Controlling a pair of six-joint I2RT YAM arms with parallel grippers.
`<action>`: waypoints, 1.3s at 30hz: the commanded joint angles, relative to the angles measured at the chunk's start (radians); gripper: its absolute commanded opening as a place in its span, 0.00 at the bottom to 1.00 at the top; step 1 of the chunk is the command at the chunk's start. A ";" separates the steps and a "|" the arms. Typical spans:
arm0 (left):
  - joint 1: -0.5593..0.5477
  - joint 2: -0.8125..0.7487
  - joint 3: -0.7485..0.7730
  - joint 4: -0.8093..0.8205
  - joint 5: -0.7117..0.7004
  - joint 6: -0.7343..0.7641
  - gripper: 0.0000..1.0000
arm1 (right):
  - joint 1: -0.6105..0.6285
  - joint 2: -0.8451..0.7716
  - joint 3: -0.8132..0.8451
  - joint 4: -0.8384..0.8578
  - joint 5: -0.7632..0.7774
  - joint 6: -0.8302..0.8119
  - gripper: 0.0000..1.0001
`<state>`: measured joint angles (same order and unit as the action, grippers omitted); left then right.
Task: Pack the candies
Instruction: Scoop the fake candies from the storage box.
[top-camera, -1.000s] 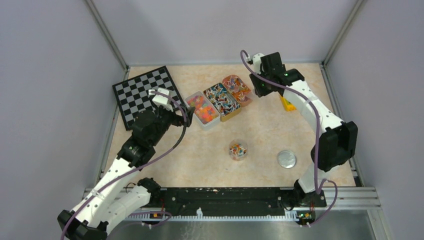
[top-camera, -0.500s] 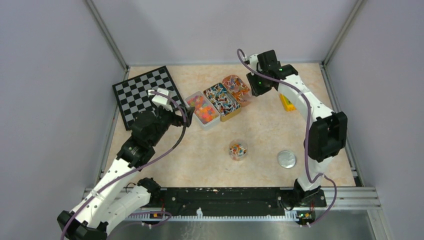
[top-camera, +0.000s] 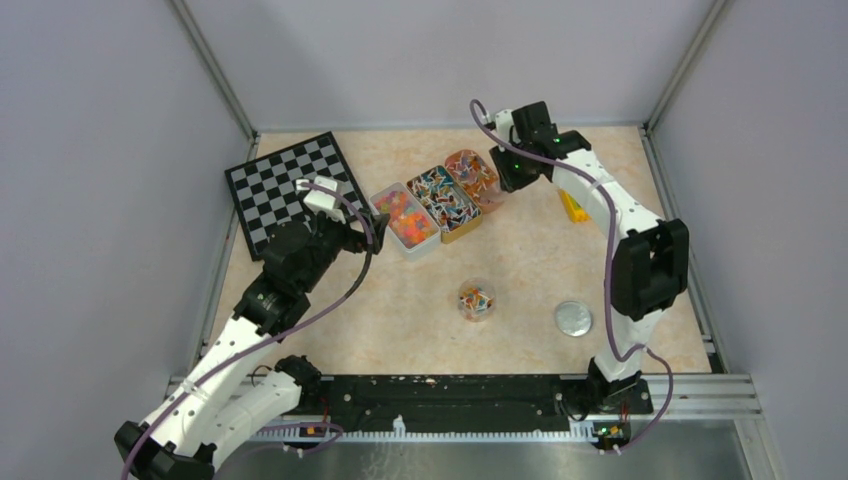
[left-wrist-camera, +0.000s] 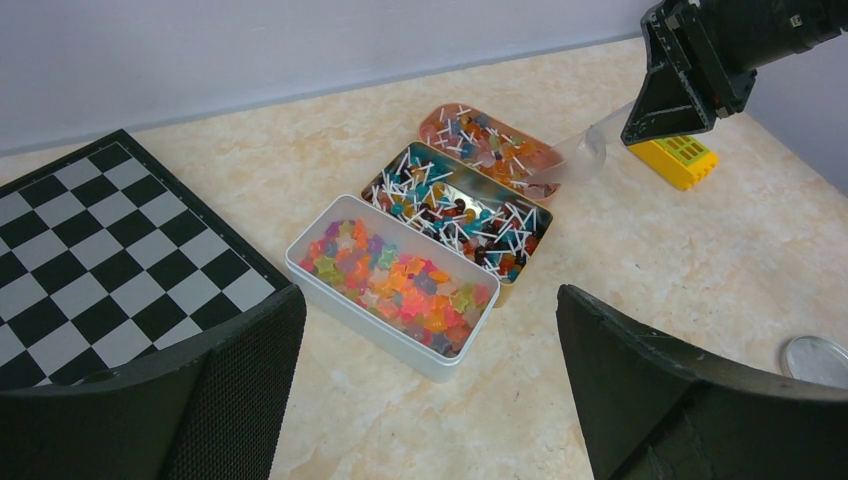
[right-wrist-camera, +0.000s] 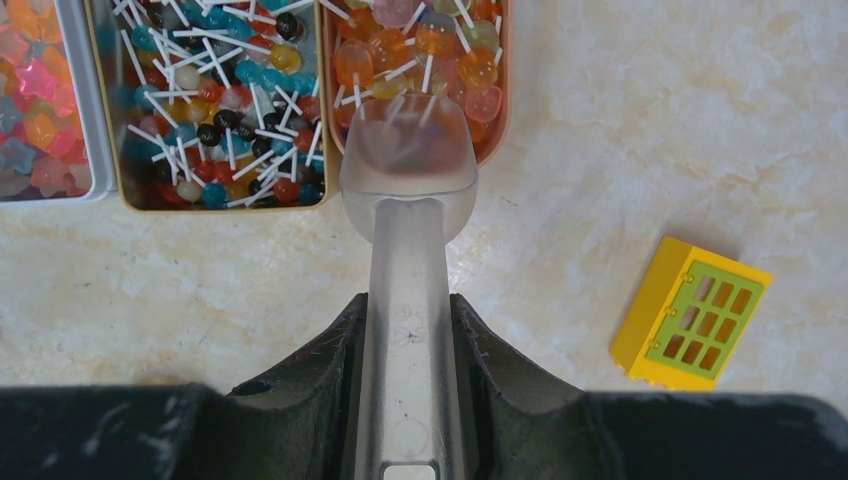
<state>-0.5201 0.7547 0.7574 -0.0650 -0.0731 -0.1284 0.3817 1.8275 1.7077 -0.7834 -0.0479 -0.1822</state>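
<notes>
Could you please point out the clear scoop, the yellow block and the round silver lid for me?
clear scoop (right-wrist-camera: 405, 150), right wrist view, on its bowl.
yellow block (right-wrist-camera: 690, 314), right wrist view, middle of its gridded face.
round silver lid (top-camera: 573, 318), top external view, centre of its disc.

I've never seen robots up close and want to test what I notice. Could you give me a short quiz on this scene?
1. True or false: the left jaws stand open and empty.
2. The right jaws grip: A a fork, B a clear scoop, C a brush.
3. Which tin does the scoop's bowl reach over?
Key: 1 true. 2 B. 3 the orange tin, at its near edge.
</notes>
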 joint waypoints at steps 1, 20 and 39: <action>-0.001 -0.009 0.017 0.028 -0.012 0.007 0.99 | -0.008 -0.008 -0.034 0.103 -0.018 -0.011 0.00; -0.001 -0.008 0.017 0.028 -0.013 0.006 0.99 | -0.011 -0.093 -0.251 0.302 -0.045 0.009 0.00; -0.001 -0.005 0.016 0.029 -0.007 0.004 0.99 | -0.027 -0.211 -0.516 0.538 -0.055 0.025 0.00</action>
<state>-0.5201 0.7551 0.7574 -0.0650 -0.0731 -0.1284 0.3679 1.6680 1.2301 -0.3019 -0.0921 -0.1707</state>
